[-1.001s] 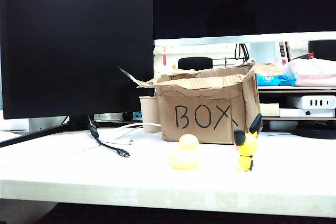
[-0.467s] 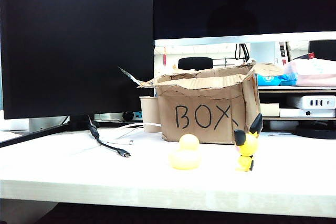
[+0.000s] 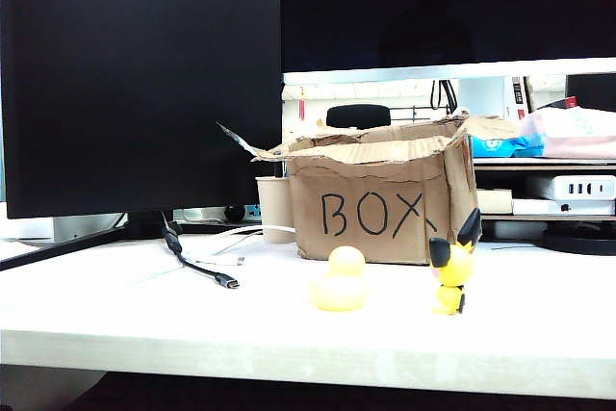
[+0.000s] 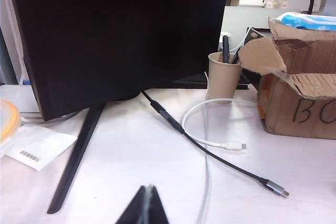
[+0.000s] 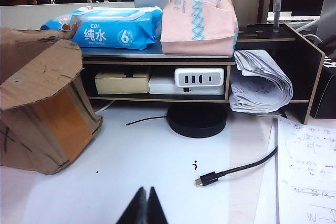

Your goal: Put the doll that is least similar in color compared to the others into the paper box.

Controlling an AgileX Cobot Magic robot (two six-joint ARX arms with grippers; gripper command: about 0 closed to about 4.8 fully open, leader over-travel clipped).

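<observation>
The paper box (image 3: 380, 194) stands toward the far middle of the white worktop (image 3: 125, 320), its ragged torn flaps spread open at the top and "BOX" written on the near face. Just in front of it sits the yellow rubber duck (image 3: 340, 281), and to the right of the duck, apart from it, stands the yellow figure with black ears (image 3: 452, 271), close to the box's near right corner. The white rabbit doll shows in none of the views; where it lies cannot be told.

Left of the box the worktop is mostly open as far as the near edge, broken only by a black cable (image 3: 197, 262) and a white cable (image 4: 215, 142) trailing from under the dark monitor (image 3: 140, 79). A paper cup (image 4: 223, 74) stands just beside the box's far left side. The monitor's slanted stand leg (image 4: 79, 156) crosses the left part of the worktop.

The left gripper (image 4: 144, 208) is held level above table height, back from this left area, jaws pressed together and holding nothing. The right gripper (image 5: 145, 208) is held up, back from and pointing toward the bare worktop right of the box, jaws likewise closed and empty. Beyond it lie a round black base (image 5: 197, 119), a loose black plug cable (image 5: 236, 169), and a shelf unit (image 5: 294, 45) bounding the far side.
</observation>
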